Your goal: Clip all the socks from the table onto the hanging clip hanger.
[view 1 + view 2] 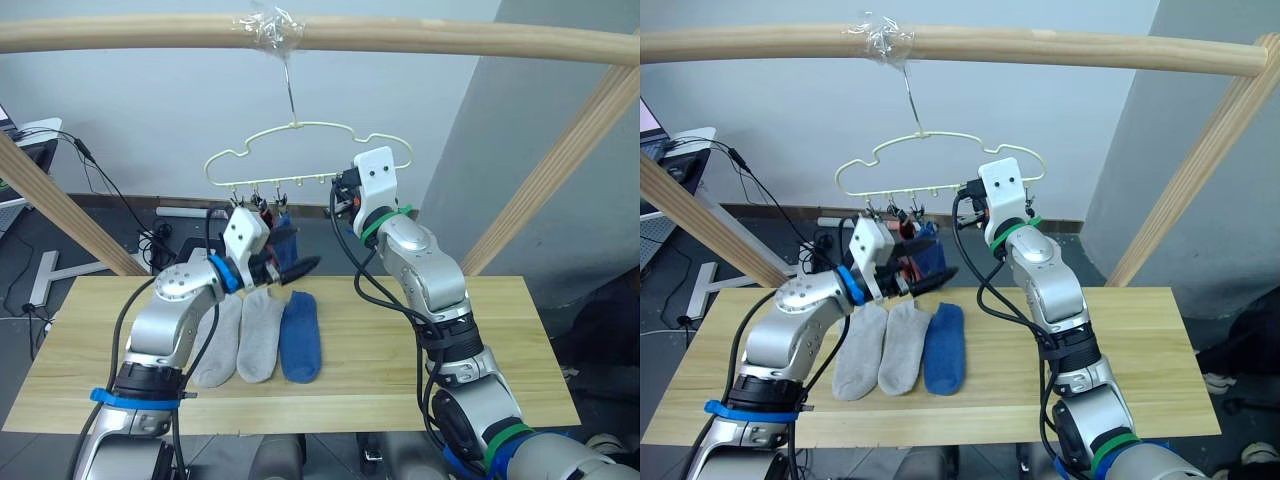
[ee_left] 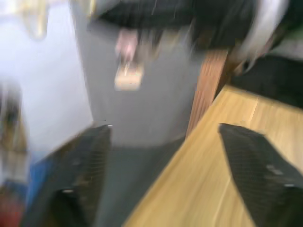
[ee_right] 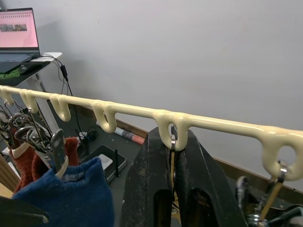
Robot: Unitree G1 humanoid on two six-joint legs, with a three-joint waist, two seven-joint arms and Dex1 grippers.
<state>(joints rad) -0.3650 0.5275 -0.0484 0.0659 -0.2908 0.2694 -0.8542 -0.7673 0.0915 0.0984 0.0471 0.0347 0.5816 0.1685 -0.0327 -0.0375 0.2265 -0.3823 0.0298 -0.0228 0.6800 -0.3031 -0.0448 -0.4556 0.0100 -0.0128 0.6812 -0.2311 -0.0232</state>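
Note:
The pale-yellow clip hanger (image 1: pixel 300 150) hangs by its hook from the top pole. A blue sock (image 1: pixel 284 240) and rust-red socks (image 3: pixel 23 163) hang from clips at its left end. On the table (image 1: pixel 480 330) two grey socks (image 1: pixel 218 340) (image 1: pixel 262 335) and one blue sock (image 1: pixel 300 335) lie side by side. My left gripper (image 1: pixel 288 268) moves open and empty well above the table, in front of the hanging blue sock. My right gripper (image 3: pixel 173 137) is raised to the hanger's bar, with its fingers shut on a metal clip (image 3: pixel 172 153) right of the middle.
A round wooden pole frame (image 1: pixel 450 38) spans the top, and its slanted legs (image 1: pixel 60 205) (image 1: pixel 560 165) stand at both sides. A laptop (image 3: pixel 19 33) sits on a stand at the far left, with cables on the floor behind the table.

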